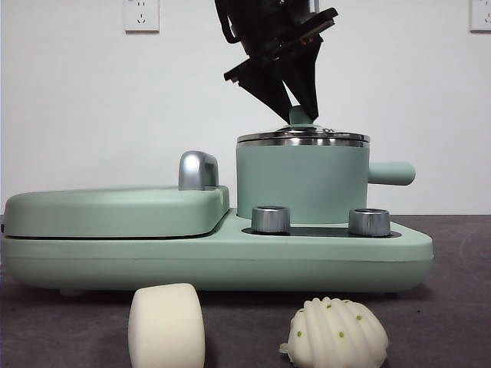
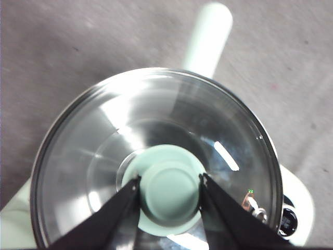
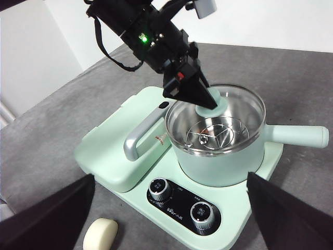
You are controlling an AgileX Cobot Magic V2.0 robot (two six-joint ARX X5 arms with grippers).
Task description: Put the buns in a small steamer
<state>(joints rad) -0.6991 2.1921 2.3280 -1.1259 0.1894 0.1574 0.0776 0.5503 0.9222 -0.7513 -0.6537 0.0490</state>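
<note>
We see the left gripper with fingers clamped on the lid knob of the steamer, handle pointing right, two buns on the near bench, smooth bun left, ridged bun right, right gripper spread wide, holding nothing.

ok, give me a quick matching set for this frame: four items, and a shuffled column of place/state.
Items:
1. left tool
2. right tool
3. smooth bun
4. ridged bun

Place/state:
A. on the table in front of the two dials, green dots on it
B. at the knob of the steamer lid, a jaw on each side
C. open, held back from the cooker, holding nothing
D. on the table in front of the flat griddle lid

Pairs: 1-B, 2-C, 3-D, 4-A
</note>
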